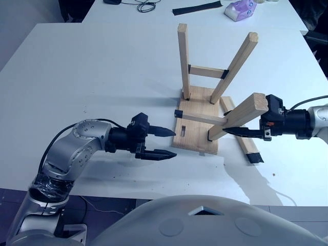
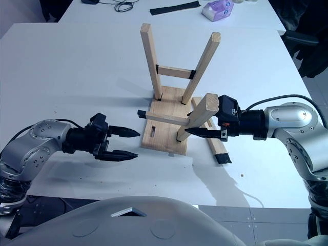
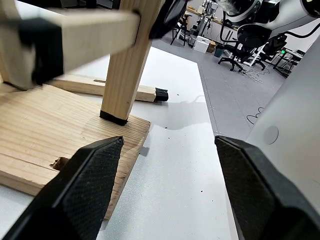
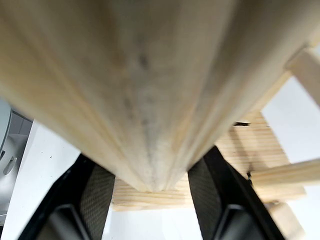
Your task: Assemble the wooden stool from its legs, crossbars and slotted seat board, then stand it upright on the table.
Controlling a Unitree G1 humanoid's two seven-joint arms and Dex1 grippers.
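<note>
The right gripper (image 1: 237, 131) clamps the tilted third leg (image 1: 240, 115) at the near right corner of the seat board (image 1: 187, 137). The board lies flat on the table (image 1: 77, 77) with two far legs (image 1: 183, 61) standing and a fourth leg (image 1: 247, 146) loose beside it, while the left gripper (image 1: 170, 143) hovers, fingers spread, just left of the board. Pressed down at this slant, the leg could bind or skid the unbraced board and topple the far pair; whether its foot sits in a slot is hard to make out, and wood largely masks the grip itself.
</note>
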